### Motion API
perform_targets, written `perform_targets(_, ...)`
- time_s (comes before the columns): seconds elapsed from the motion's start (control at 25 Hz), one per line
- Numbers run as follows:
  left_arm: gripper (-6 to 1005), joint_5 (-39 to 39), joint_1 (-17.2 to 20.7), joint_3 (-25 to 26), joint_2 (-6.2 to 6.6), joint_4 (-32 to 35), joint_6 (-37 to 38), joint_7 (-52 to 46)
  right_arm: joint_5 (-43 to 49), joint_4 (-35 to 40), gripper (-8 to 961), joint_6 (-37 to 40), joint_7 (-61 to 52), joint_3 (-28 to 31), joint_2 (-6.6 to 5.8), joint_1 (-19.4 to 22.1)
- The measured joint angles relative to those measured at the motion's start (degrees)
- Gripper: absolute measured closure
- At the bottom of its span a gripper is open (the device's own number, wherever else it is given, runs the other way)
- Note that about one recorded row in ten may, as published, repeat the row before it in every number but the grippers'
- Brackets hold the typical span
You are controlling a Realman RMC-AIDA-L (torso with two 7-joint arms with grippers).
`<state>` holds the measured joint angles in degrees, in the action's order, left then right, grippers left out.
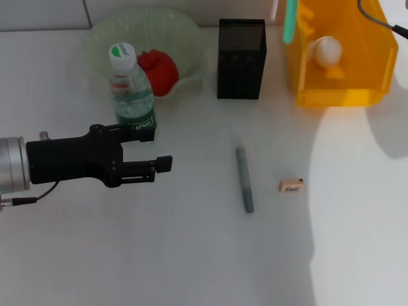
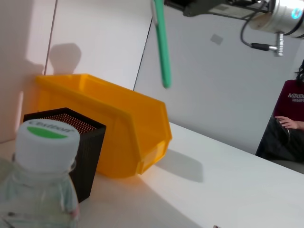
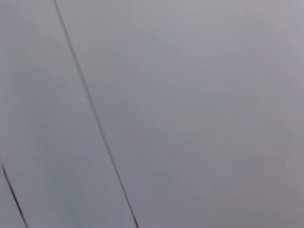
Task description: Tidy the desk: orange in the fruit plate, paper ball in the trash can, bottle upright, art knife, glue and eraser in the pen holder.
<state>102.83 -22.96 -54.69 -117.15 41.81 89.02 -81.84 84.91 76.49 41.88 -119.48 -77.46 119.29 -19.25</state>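
Head view: your left gripper [image 1: 150, 148], jaws apart, sits beside the upright clear plastic bottle [image 1: 131, 89] near the desk's far-left corner. Left wrist view: your right gripper [image 2: 190, 5] clamps a green stick [image 2: 162, 43] above the yellow plastic bin [image 2: 107, 121]; carry it to the black mesh pen holder [image 2: 83, 142] next. Right wrist view: nothing useful

A plain pale grey wall [image 3: 199, 109] fills the right wrist view. One thin dark seam [image 3: 92, 114] runs slantwise across it, and a second short dark line [image 3: 12, 194] cuts the corner nearby. No fingers or desk items are visible here.
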Motion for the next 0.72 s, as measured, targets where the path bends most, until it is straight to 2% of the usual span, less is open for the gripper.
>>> perform_targets(0.04,220,0.0,-0.2,0.0,-0.06,-0.1,-0.1,0.0,0.0,0.0,762,0.0,0.0,0.0,0.00,0.0)
perform_targets(0.16,220,0.0,-0.5,-0.2,-0.45,-0.2,-0.2,0.0,-23.1,-18.6,757,2.5,17.3,1.3,0.04,-5.8)
perform_targets(0.2,220,0.0,-0.5,-0.2,-0.45,-0.2,-0.2,0.0,-35.3,-31.2,755,5.0,27.7,1.7,0.01,-10.1)
perform_targets(0.24,220,0.0,-0.5,-0.2,-0.45,-0.2,-0.2,0.0,-35.3,-31.2,753,5.0,27.7,1.7,0.01,-10.1)
perform_targets(0.32,220,-0.1,-0.5,0.1,-0.76,0.0,-0.1,0.0,-48.2,-43.7,750,8.6,39.4,2.2,0.01,-15.1)
perform_targets(0.36,220,-0.1,-0.5,0.1,-0.76,0.0,-0.1,0.0,-48.2,-43.7,748,8.6,39.4,2.2,0.01,-15.1)
perform_targets(0.4,220,-0.3,-0.5,0.1,-0.84,-0.1,0.0,0.0,-52.5,-48.5,746,9.6,44.4,2.3,0.06,-17.6)
perform_targets(0.72,220,-0.9,-0.5,0.5,-1.22,-0.2,0.0,0.0,-55.3,-56.4,732,7.4,54.7,2.3,0.18,-24.2)
